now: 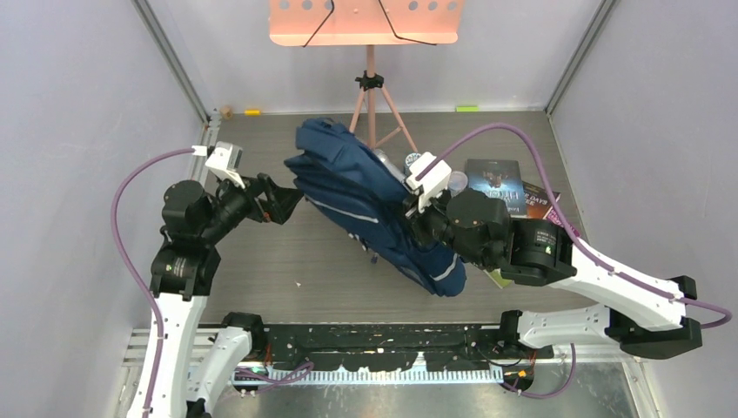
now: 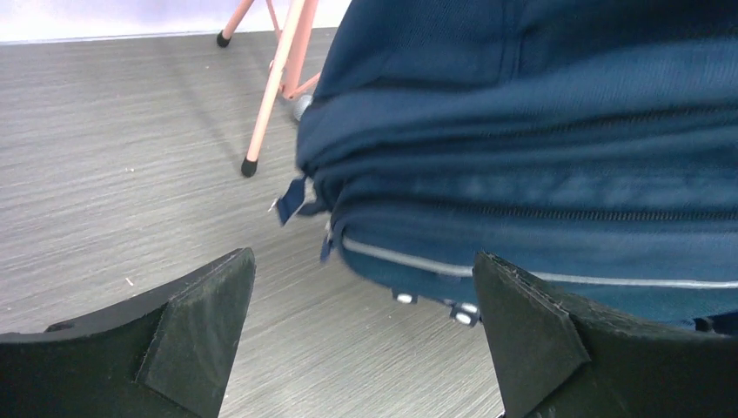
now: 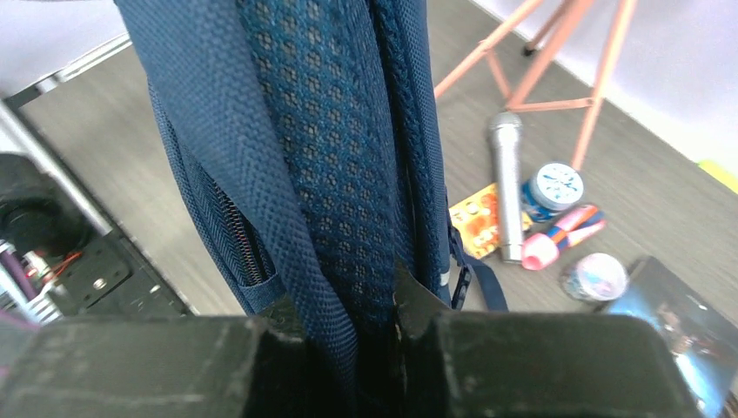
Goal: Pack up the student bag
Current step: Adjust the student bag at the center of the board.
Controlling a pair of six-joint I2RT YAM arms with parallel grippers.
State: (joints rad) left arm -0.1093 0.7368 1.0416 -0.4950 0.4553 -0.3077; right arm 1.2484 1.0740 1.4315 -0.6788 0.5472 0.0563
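The student bag (image 1: 357, 187) is navy with a thin pale stripe, its strap (image 3: 339, 174) honeycomb-meshed; the tabletop (image 1: 287, 261) streaked grey, the tripod (image 1: 370, 63) salmon-pink.

We are holding our left arm (image 1: 178, 261) bent up from its base at the near edge, elbow out to the left. Its wrist is turning the left end effector (image 1: 291, 202) toward the middle, and the left fingers (image 2: 196, 331) are standing spread wide apart. We are stretching our right arm (image 1: 609, 283) in high from the right side, and the right end effector (image 3: 374, 305) is pinching a fold of the student bag (image 1: 365, 200) between its nearly closed right fingers (image 3: 470, 357).
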